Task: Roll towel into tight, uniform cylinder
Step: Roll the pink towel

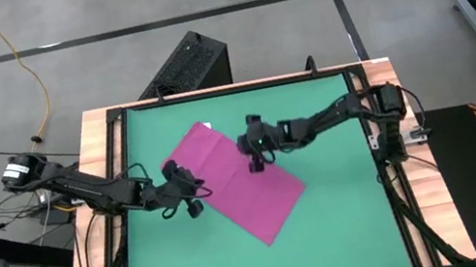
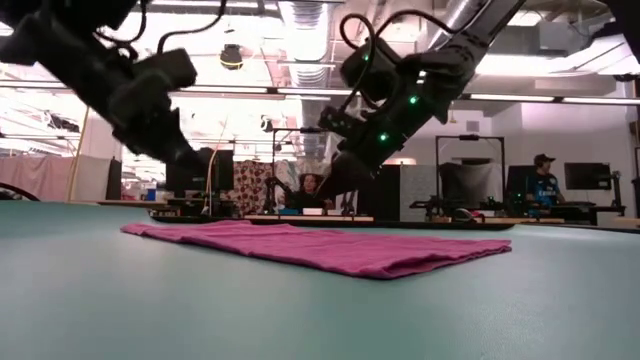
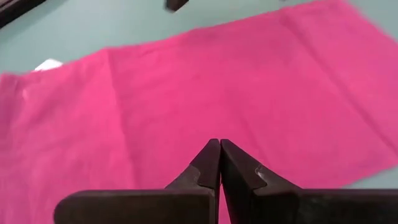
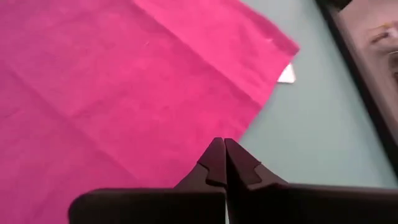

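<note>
One towel (image 1: 235,182) lies flat and unrolled on the green mat (image 1: 352,221) of the counter. Two grippers hover above it: the left gripper (image 3: 219,148) over its left edge, the right gripper (image 4: 224,147) over its far edge, both with jaws pressed together, holding nothing.

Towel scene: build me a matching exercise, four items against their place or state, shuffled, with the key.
Column one:
1. towel
2. left gripper
3. right gripper
4. green mat

Column two:
A. jaws shut, over the towel's far edge
B. covers the tabletop under everything
C. lies flat and unrolled, set diagonally
D. jaws shut, at the towel's left edge

Pairs: 1-C, 2-D, 3-A, 4-B
</note>
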Robot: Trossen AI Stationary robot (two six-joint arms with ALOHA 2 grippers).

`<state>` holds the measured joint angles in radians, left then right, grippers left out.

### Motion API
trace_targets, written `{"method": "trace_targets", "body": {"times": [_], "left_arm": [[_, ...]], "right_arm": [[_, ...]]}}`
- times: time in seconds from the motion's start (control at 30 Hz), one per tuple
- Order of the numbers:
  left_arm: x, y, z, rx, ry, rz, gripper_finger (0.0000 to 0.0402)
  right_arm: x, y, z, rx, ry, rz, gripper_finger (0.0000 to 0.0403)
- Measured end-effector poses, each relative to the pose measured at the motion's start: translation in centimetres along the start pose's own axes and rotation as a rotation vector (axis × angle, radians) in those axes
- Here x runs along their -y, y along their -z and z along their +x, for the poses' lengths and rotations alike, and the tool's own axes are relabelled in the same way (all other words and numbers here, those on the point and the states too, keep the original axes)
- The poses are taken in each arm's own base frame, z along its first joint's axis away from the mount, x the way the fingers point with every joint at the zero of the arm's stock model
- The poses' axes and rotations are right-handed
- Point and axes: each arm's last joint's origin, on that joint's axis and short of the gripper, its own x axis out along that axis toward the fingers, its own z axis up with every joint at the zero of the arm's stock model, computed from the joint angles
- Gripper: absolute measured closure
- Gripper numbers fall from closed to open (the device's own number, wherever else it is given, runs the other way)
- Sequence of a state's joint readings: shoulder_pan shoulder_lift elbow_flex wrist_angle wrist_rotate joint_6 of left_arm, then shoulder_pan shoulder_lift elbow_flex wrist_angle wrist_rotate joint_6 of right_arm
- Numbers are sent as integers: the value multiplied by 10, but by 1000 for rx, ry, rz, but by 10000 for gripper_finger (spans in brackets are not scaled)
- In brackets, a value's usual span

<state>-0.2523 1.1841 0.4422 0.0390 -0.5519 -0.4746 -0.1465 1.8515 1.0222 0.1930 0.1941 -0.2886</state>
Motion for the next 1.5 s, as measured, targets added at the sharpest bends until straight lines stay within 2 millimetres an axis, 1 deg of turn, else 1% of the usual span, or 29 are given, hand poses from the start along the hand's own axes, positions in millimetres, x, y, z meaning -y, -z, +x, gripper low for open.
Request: {"method": "trace_targets", "body": {"times": [0.07,0.17,0.23,0.37,0.53,0.63,0.8,0.93,1.13,1.27,1.4,1.5], "left_arm": [[-1,6,5,-26,-25,-9,401],[1,11,12,-53,-32,-28,401],[3,16,18,-72,-41,-20,401],[5,24,28,-93,-69,-4,401],[4,33,36,-135,-96,23,401],[2,38,39,-168,-120,44,401],[-5,42,46,-207,-168,57,401],[-8,40,48,-211,-169,82,401],[-16,38,52,-257,-135,184,401],[-24,35,56,-273,-140,231,401],[-32,30,60,-269,-121,287,401],[-34,24,61,-257,-65,256,401]], "right_arm": [[1,3,2,-7,-40,20,395],[-3,8,7,-18,-97,27,395],[-9,10,12,-9,-103,22,395],[-13,17,20,-36,-80,28,395],[-11,22,20,-97,-36,96,396],[-17,23,17,-127,-48,119,396],[-39,23,12,-160,-79,154,396],[-61,24,6,-174,-28,196,396],[-99,19,-9,-155,11,346,396],[-126,16,-21,-124,38,397,396],[-141,12,-28,-58,75,504,392],[-143,12,-31,-33,145,514,391]]}}
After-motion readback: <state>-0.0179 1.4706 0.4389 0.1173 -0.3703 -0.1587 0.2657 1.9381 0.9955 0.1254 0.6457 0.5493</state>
